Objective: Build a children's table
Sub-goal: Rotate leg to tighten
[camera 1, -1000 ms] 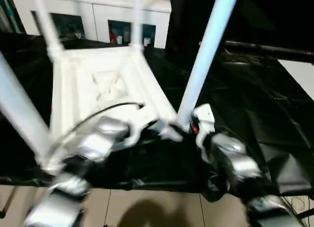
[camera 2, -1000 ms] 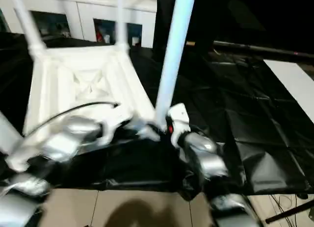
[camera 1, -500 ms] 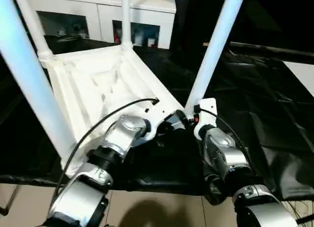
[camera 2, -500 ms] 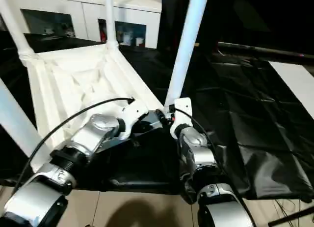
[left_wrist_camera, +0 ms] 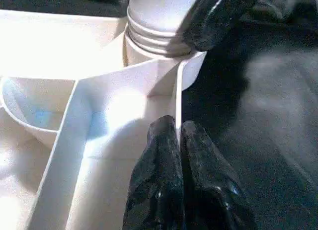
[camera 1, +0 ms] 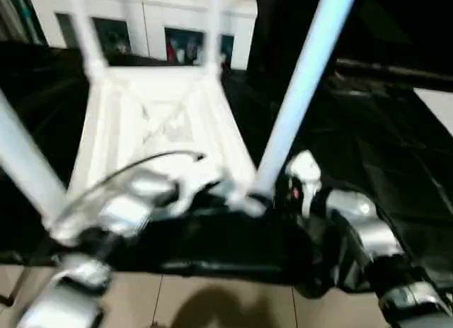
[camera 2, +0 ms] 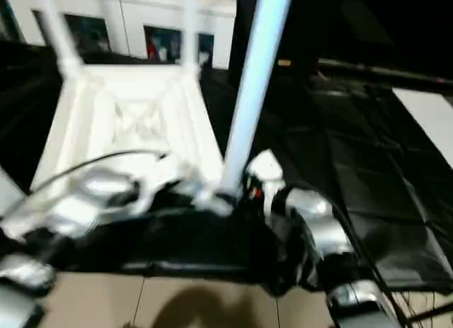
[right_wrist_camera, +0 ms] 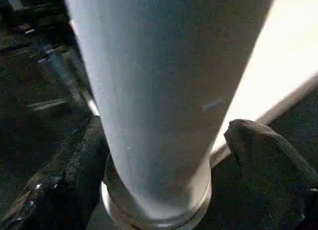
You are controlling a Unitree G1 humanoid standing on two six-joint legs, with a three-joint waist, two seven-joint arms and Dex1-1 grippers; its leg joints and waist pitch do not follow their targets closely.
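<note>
— Your right gripper (right_wrist_camera: 159, 155) is standing with its two black fingers (right_wrist_camera: 69, 175) spread wide on either side of the near-right leg (camera 1: 301, 94) of the children's table (camera 1: 152, 126), down by the leg's ringed foot at the corner socket (left_wrist_camera: 159, 46). I cannot tell whether the pads are touching the tube. A second ago you were keeping that gripper tucked closer against the leg's base.

— And your left gripper (left_wrist_camera: 181, 135)?

— You are holding its fingers (left_wrist_camera: 159, 180) pressed together, tips lying against a thin upright rib (left_wrist_camera: 177, 101) of the table's underside, just beside that same corner socket. The rib is being held between them.

— Where is the table lying?

— It is resting upside down on the black-draped work table (camera 1: 368, 137), ribbed underside up, four legs rising from the corners. Since half a second ago the table has been turning and shifting, so it and your arms are blurring. The white cabinet (camera 1: 148, 23) is standing behind.
</note>
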